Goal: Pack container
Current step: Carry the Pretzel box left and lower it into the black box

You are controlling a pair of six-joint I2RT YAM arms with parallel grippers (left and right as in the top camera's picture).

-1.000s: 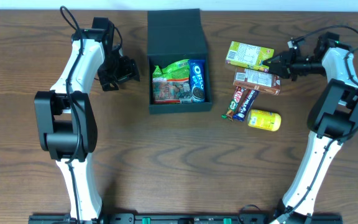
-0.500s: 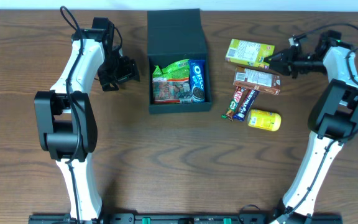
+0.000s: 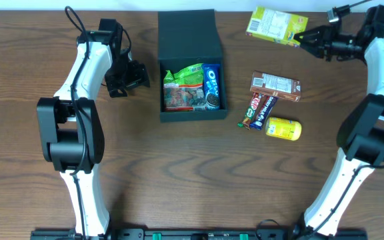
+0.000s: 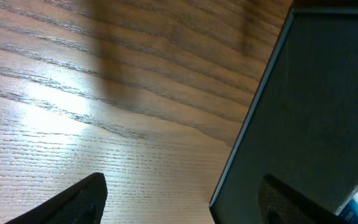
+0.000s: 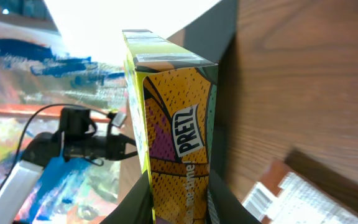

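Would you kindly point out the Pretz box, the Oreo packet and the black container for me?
Pretz box (image 3: 277, 25): overhead view, middle of its upward face.
Oreo packet (image 3: 211, 85): overhead view, middle of the blue wrapper.
Black container (image 3: 189, 35): overhead view, middle of its open flap lid.

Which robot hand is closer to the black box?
Left. The left gripper hangs open right beside the container's side wall. The right gripper is far off on the other side, gripping the Pretz box.
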